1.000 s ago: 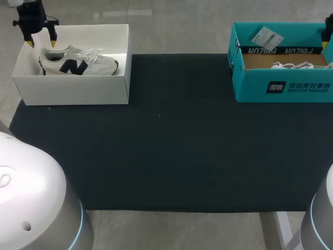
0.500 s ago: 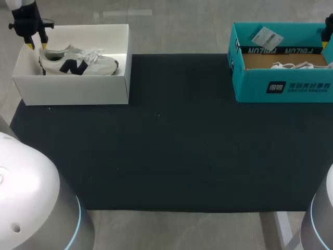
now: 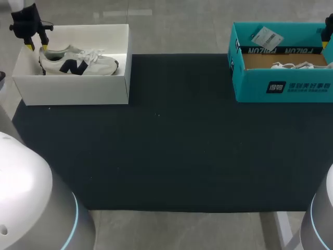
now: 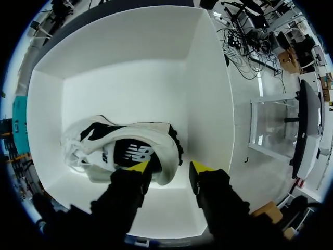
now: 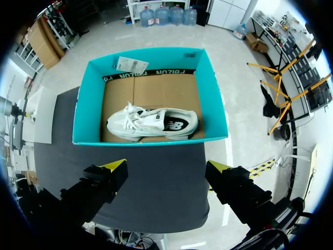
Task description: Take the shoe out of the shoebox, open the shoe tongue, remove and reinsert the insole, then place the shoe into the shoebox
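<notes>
a black mat [image 3: 171,146] is seen with a white shoebox [image 3: 73,91] and a teal shoebox [image 3: 281,86] at its far corners. a white sneaker [image 3: 78,61] is laid in the white shoebox and a second sneaker [image 5: 153,124] in the teal shoebox. the left gripper [image 4: 169,166] is held narrowly parted over the white sneaker's heel, nothing gripped; the right gripper [image 5: 167,165] is spread wide, the teal shoebox ahead of it.

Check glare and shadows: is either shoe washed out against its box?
Head view: the white shoebox is bright, but the cream shoe stands out by its dark logo. Left wrist view: box interior evenly lit, no hard shadows; the left gripper shows dark apart from its yellow tips. Right wrist view: no glare; the white shoe contrasts well with the teal shoebox and its brown lining.
</notes>
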`<act>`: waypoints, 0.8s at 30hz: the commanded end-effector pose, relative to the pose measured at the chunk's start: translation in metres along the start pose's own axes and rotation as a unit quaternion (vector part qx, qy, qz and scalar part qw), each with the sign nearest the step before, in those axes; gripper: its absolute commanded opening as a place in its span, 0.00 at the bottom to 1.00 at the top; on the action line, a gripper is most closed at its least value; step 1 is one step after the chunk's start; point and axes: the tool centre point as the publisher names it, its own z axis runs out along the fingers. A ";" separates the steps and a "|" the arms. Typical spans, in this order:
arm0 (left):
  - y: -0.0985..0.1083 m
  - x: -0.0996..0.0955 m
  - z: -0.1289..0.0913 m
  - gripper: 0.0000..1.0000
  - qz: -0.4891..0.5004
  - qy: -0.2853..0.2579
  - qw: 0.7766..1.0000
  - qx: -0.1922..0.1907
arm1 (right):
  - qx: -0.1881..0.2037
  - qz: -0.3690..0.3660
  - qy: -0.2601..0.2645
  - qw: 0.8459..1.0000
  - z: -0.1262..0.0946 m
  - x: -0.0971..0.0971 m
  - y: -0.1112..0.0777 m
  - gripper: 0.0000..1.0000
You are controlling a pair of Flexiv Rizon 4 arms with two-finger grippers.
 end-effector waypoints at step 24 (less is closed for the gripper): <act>0.013 0.006 0.059 0.47 0.008 -0.027 0.999 0.038 | 0.000 0.000 0.000 1.000 0.000 0.000 0.000 1.00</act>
